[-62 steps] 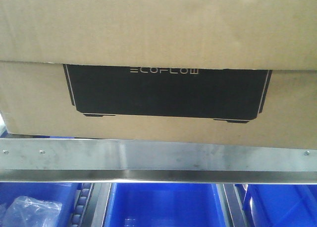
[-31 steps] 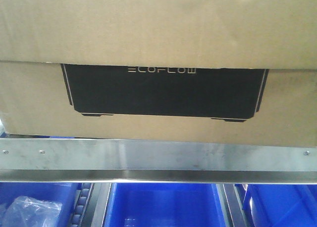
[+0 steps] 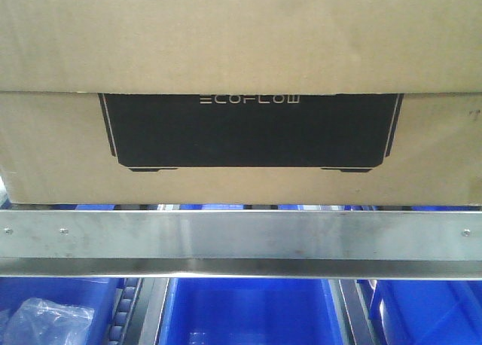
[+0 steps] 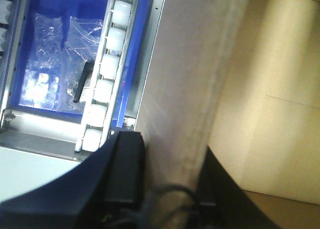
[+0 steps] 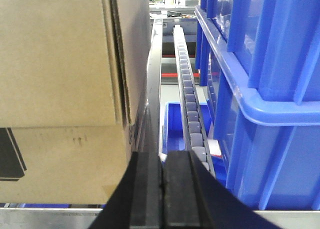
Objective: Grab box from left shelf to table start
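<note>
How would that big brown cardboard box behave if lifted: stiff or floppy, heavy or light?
The large brown cardboard box probably keeps its shape: its edges look straight and uncrushed. Wider than the front view, it is likely bulky and awkward to carry. The left wrist view shows bare inside walls, so it may be light.

The front view was soft and a little grainy under even light; the shelf rail (image 3: 241,236) showed a dull glare in its middle. In the left wrist view the near wall of the box (image 4: 185,89) was blurred and the rollers (image 4: 106,64) burned out white. The right wrist view was bright, the right gripper (image 5: 162,161) a dark shape.
</note>
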Motion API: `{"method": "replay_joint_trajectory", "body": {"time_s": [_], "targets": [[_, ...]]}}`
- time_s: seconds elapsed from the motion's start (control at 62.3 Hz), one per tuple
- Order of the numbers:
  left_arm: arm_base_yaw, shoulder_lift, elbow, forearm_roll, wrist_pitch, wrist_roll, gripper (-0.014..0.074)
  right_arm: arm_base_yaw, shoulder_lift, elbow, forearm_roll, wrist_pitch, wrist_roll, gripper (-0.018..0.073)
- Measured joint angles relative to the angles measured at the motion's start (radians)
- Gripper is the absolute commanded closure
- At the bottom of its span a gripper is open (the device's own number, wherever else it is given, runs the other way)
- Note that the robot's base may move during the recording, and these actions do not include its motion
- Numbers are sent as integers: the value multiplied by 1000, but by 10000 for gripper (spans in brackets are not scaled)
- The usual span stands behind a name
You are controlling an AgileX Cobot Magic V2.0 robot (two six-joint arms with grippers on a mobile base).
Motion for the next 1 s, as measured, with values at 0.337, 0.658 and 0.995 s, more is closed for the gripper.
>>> {"method": "replay_joint_trajectory", "body": {"time_s": [0.337,0.658,0.995], "targets": [[0,1,-2,0,0,-2,613,0,0,0,0,0,0,503],[0,1,-2,0,0,-2,613,0,0,0,0,0,0,503],[0,1,-2,0,0,-2,613,0,0,-11,3,42,0,503]]}}
